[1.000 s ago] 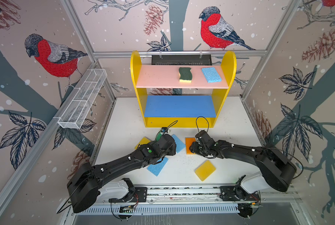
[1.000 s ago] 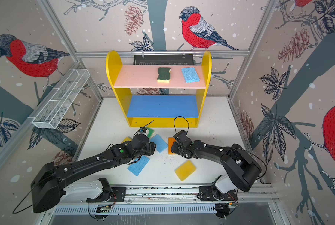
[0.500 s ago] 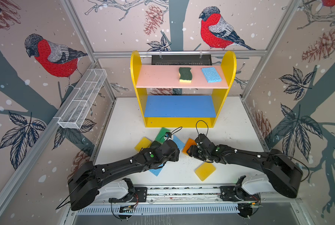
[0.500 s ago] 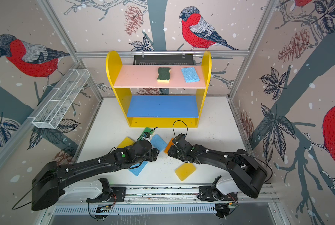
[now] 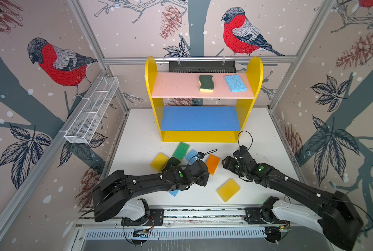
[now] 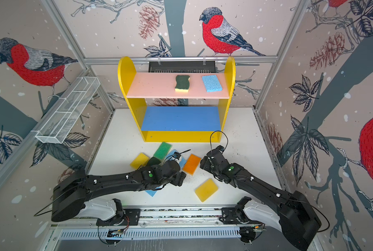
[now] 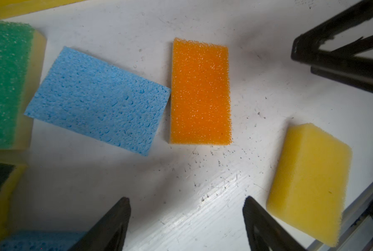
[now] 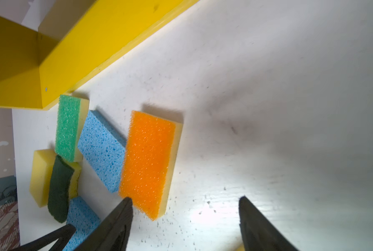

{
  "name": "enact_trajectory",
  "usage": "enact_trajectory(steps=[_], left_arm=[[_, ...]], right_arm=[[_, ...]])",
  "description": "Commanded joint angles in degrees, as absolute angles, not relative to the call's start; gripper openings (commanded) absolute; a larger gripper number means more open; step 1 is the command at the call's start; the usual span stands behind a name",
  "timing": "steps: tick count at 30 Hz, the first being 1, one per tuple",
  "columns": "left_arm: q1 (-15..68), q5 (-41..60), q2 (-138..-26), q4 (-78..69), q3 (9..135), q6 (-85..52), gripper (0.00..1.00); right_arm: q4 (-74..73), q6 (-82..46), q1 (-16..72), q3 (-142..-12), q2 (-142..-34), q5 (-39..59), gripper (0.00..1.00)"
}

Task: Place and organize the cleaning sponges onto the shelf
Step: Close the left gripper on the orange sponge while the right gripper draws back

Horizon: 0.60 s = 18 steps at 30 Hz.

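While left end effector (image 7: 186, 198) and right end effector (image 8: 185, 197) gape empty, we risk them clashing over the orange sponge (image 7: 200, 91)

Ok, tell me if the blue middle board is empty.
Empty where visible: the blue middle board shows bare in both top views. The wavy scourer and light blue sponge lie on the pink upper board.

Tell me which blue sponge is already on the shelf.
The blue sponge on the pink top board, beside the wavy scourer; the other two lie on the table.
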<state>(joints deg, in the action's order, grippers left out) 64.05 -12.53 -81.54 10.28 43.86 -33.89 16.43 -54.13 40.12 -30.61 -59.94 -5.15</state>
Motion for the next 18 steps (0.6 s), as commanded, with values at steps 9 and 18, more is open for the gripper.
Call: enact_trajectory(steps=[9, 18], left_arm=[[64.4, -13.2, -92.4, 8.5, 50.0, -31.0, 0.86], [64.3, -15.0, -99.4, 11.1, 55.1, -32.4, 0.85]], right_arm=[[20.6, -47.8, 34.4, -30.0, -54.6, -7.7, 0.91], [20.1, -46.3, 31.8, -29.0, -54.7, -5.7, 0.92]])
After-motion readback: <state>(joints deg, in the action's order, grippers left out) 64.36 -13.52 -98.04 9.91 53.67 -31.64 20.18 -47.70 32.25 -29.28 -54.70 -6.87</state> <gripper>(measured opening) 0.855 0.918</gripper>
